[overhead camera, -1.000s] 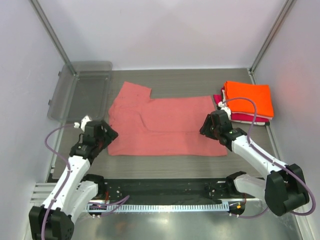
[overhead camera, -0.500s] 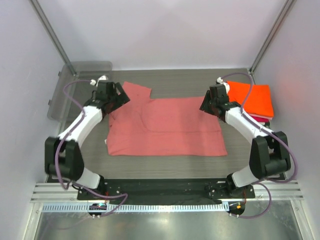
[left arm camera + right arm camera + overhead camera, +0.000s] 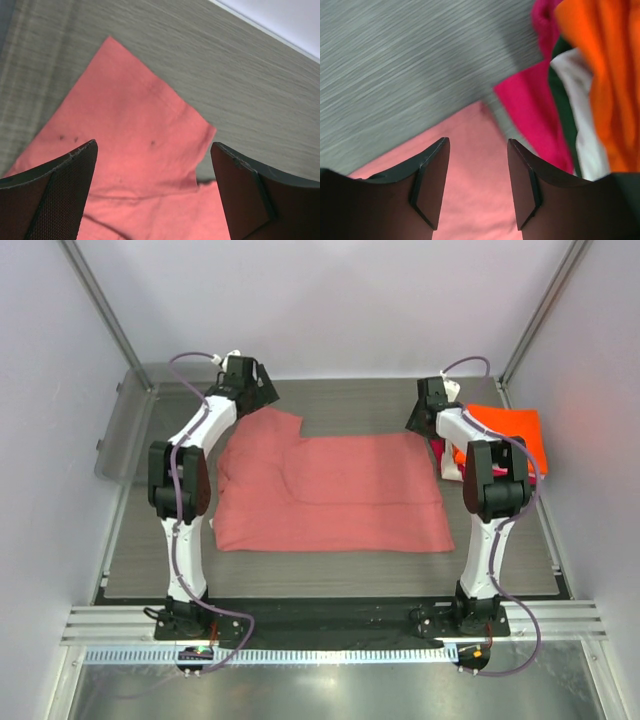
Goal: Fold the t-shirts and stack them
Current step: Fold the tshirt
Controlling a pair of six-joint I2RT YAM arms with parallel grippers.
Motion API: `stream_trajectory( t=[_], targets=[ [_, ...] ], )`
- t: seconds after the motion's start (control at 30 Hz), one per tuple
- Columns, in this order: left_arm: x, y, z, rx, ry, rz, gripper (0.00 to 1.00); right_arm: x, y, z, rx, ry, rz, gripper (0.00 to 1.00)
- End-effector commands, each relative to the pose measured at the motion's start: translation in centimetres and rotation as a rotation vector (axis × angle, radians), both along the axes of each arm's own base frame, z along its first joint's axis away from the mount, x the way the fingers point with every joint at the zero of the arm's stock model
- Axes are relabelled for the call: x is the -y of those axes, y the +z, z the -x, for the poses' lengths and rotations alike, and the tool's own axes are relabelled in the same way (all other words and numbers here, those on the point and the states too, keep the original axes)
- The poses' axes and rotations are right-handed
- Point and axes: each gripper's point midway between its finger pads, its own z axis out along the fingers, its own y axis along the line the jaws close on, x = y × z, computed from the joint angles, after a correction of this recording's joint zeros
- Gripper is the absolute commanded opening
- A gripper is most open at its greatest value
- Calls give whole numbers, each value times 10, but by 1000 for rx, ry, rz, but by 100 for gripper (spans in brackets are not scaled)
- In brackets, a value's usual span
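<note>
Left pincer [image 3: 154,145] gapes above grey woodgrain table [image 3: 240,65].

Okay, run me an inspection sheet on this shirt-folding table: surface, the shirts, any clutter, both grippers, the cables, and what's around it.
Surface: grey wood-grain tabletop, no spills seen.
Job's things: salmon-pink cotton t-shirt lies flat mid-table, with a sleeve sticking out at the far left. Bright orange folded t-shirt tops the right-hand stack, above a white t-shirt and a magenta-red t-shirt.
Clutter: clear grey plastic tray at the far left edge.
Grippers: left gripper open over the pink shirt's far left corner. Right gripper open over its far right corner. Neither holds anything.
Cables: purple cables loop along both arms, no snag seen.
Surroundings: white walls, metal frame posts.
</note>
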Motion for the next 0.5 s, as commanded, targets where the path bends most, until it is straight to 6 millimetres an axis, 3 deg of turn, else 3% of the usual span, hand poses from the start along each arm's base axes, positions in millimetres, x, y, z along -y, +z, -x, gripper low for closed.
stream_trajectory(
  t=[0.0,0.03,0.07,0.33,0.47],
  targets=[
    [-18,1,-17,-4,14,-57,95,13,8,-16,13,-16,21,56],
    [-19,-12,-21,-25,15,-63,95,15,4,-19,8,-18,22,56],
    [-20,-8,-28,-12,16,-59,95,15,-2,-24,2,-16,27,56],
    [-42,-31,-50,-26,53,-81,95,4,-28,-32,-42,26,-24,54],
    [-48,-41,-55,-35,66,-84,95,0,-35,-31,-54,42,-40,42]
  ],
)
